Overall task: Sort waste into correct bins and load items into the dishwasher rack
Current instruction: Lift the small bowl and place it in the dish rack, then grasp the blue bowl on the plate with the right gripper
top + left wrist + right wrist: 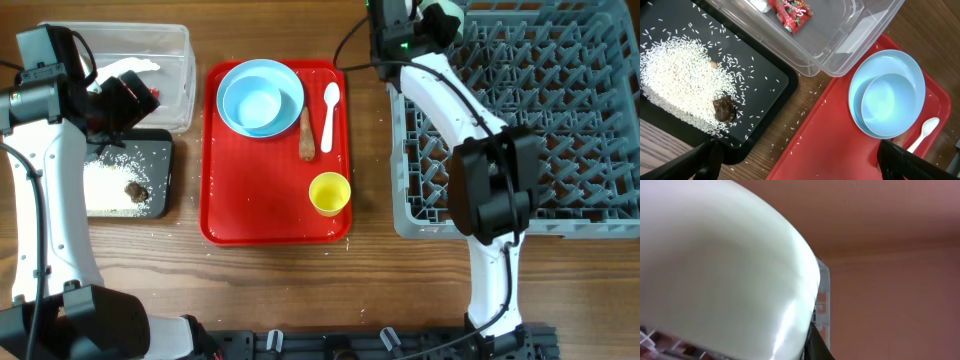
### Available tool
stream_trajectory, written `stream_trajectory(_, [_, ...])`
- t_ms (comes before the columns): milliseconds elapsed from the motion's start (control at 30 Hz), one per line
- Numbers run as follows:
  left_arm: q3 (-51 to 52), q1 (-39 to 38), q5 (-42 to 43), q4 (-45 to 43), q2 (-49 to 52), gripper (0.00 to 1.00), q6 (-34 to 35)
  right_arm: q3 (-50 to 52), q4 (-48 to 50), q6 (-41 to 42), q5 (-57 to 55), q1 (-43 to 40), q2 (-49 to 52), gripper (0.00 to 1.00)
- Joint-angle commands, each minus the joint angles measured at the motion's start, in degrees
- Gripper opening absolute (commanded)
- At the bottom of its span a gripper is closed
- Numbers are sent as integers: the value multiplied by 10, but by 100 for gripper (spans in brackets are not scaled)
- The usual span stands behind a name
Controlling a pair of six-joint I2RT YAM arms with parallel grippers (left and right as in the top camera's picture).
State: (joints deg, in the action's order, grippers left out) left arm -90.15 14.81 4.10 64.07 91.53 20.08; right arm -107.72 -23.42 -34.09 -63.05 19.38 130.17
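My left gripper (797, 165) is open and empty, above the upper edge of the black tray (775, 85), next to the clear tub. The black tray holds loose rice (680, 85) and a brown lump (725, 109). The clear tub (840, 45) holds the red wrapper (790, 11) and white paper (759, 5). A bowl (252, 103) sits in the blue plate (261, 95), with the brown stick (307, 135), spoon (330, 115) and yellow cup (329, 193) beside them. My right gripper (440, 15) is shut on a pale bowl (715, 270) above the rack's (560, 120) far-left corner.
The red serving tray (230, 200) lies between the bins and the rack. A few rice grains are scattered on the wood and on the red tray. The right arm reaches across the rack's left side.
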Motion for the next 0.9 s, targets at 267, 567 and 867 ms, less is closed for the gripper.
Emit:
stream_trajectory(267, [2,4,-8,-2,2,100,-1,17,-32,-9,27,56,19,50])
stream_trajectory(567, [2,4,-8,-2,2,100,-1,16,31,74,176,122,-58,73])
stream_trajectory(867, [2,4,-8,-2,2,100,-1,17,-39,560,821,150,-13,60])
